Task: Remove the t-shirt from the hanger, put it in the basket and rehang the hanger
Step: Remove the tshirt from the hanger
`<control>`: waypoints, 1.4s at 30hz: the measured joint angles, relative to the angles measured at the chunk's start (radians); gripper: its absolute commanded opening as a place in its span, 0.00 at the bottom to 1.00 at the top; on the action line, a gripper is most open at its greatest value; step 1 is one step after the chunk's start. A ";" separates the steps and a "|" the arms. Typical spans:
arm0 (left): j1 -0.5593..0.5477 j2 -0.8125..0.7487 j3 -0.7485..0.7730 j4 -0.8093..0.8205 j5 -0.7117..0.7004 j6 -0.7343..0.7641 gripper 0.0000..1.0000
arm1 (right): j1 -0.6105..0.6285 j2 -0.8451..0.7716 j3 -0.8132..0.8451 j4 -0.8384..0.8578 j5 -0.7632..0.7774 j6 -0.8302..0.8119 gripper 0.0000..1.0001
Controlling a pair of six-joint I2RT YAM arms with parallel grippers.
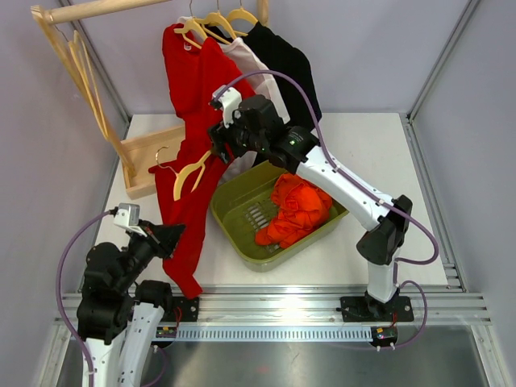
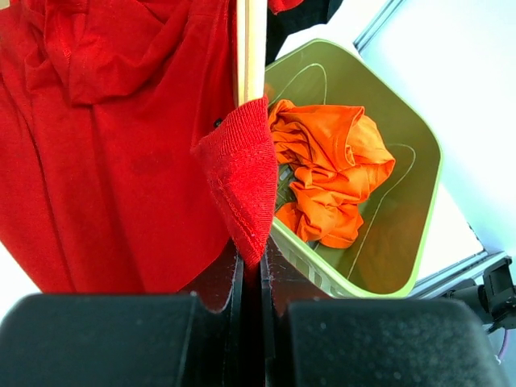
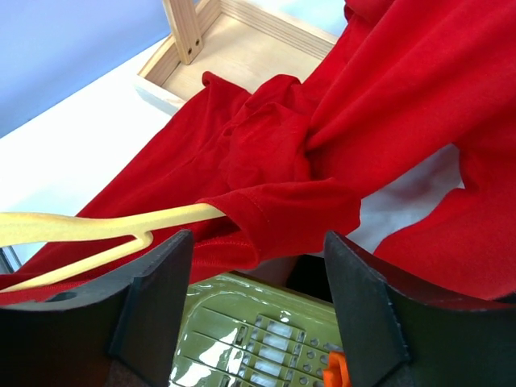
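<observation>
Left tool (image 1: 168, 236), t-shirt (image 1: 193, 89), white table (image 1: 379, 153), perhaps lilac walls (image 1: 363, 48)

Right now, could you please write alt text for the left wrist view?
The left gripper pinches a fold of the red t-shirt beside a wooden hanger; behind it, a green basket holds a crumpled orange garment.

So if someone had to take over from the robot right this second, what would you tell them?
Left gripper: shut on a fold of the red t-shirt, raised near the table's front edge.
Right gripper: open, hovering by the hanger, gripping nothing.
Hanger: both tips are inside the shirt's neck, the rest is bare.
Done: shirt is gripped and partly off.
Left: slide the neck off the hanger.
Nearby: green bin holding an orange cloth.
</observation>
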 measured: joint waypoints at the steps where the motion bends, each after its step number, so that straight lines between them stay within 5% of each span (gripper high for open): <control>1: 0.000 0.000 0.001 -0.003 -0.002 0.000 0.00 | 0.000 0.006 0.006 -0.004 -0.005 -0.003 0.72; 11: 0.000 -0.013 0.031 -0.027 -0.011 -0.010 0.00 | 0.000 0.079 0.032 -0.032 -0.011 -0.021 0.72; 17: 0.000 -0.013 0.038 -0.039 -0.011 -0.010 0.00 | -0.006 0.075 0.032 -0.090 -0.178 -0.210 1.00; 29: 0.000 0.006 0.050 -0.063 0.039 0.056 0.00 | -0.010 0.031 0.167 -0.423 -0.579 -0.776 0.99; 36: 0.000 0.043 0.073 -0.072 0.134 0.101 0.00 | -0.010 0.068 0.303 -0.489 -0.745 -0.897 0.97; 42: 0.000 0.048 0.091 -0.086 0.185 0.135 0.00 | -0.010 0.118 0.332 -0.518 -0.795 -0.960 0.82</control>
